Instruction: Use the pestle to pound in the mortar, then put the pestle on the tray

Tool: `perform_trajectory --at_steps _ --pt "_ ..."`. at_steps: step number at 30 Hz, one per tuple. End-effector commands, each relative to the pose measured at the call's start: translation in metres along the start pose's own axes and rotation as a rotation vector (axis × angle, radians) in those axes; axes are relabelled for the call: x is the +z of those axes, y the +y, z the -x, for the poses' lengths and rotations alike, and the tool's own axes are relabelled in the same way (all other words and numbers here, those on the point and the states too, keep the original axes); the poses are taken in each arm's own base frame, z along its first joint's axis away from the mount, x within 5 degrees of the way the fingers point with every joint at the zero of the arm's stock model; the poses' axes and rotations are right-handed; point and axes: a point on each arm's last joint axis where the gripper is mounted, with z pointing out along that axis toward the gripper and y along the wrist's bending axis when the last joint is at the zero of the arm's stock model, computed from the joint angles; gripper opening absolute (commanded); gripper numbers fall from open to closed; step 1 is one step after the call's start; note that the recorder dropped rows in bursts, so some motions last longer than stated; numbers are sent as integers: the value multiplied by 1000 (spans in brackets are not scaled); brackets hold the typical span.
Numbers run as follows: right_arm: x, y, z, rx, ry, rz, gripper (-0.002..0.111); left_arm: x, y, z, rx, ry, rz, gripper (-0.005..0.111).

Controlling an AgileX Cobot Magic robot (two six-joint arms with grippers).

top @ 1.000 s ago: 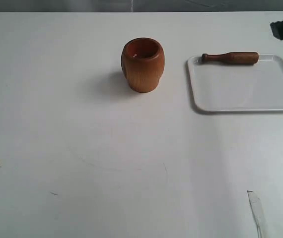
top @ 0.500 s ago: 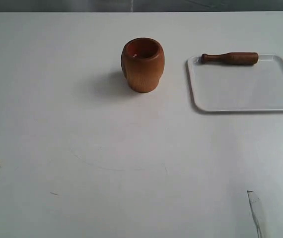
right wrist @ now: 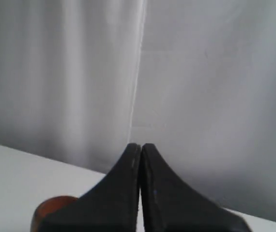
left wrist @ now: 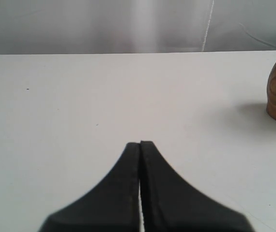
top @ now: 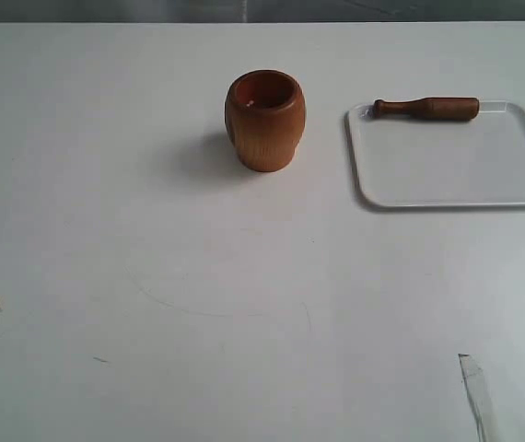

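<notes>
1. Find pestle lying along tray far rim, right of upright mortar: apparently set down, task likely done.
2. Find left jaws and right jaws pressed together, empty, with nothing left to hold.

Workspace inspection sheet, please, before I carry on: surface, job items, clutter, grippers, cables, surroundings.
Surface: white table, faint scuffs, pale strip near the front right.
Job's things: mortar upright, apart from the tray; pestle lying along the tray's far side, knob toward the mortar.
Clutter: nothing seen.
Grippers: left gripper shut, empty, over the table; right gripper shut, empty, aimed at the backdrop; neither shows in the exterior view.
Cables: thin line on the backdrop, cable or seam, cannot tell.
Surroundings: pale grey backdrop behind the table.
</notes>
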Motion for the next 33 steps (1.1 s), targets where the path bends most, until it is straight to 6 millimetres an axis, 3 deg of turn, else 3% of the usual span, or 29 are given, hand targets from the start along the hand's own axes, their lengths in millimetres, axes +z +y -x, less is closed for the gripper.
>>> perform_trajectory --at_steps 1,6,9,11,12,16,23,26,31,33 --pt "-29 7 -7 59 -153 49 0 0 -1 0 -12 -7 -8 0" --pt "-51 11 -22 119 -222 99 0 0 -1 0 -12 -7 -8 0" --pt "-57 14 -50 143 -183 111 0 0 -1 0 -12 -7 -8 0" --pt "-58 14 -61 142 -142 108 0 0 -1 0 -12 -7 -8 0" --pt "-57 14 -71 123 -34 96 0 0 -1 0 -12 -7 -8 0" --pt "-58 13 -84 122 113 78 0 0 -1 0 -12 -7 -8 0" --pt "-63 18 -105 478 366 55 0 0 -1 0 -12 -7 -8 0" --pt "-63 21 -105 582 386 61 0 0 -1 0 -12 -7 -8 0" --pt "-64 20 -106 523 395 61 0 0 -1 0 -12 -7 -8 0" --pt "-66 19 -112 371 449 70 0 0 -1 0 -12 -7 -8 0"
